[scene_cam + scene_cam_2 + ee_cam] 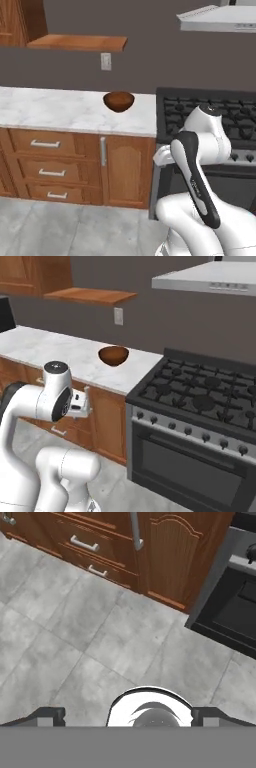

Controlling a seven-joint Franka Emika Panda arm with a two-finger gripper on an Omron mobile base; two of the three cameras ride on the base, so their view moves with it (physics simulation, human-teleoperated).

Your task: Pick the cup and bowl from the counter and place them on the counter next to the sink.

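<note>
One bowl [119, 101] sits on the counter [60, 111]; my claw [128, 716] hangs spread, aimed floorward, arm folded clear of cabinets.

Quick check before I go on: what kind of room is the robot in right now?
A home kitchen, rendered. A gas stove with an oven below stands beside a marble counter on wooden cabinets, and a range hood hangs above. A brown bowl sits on the counter.
</note>
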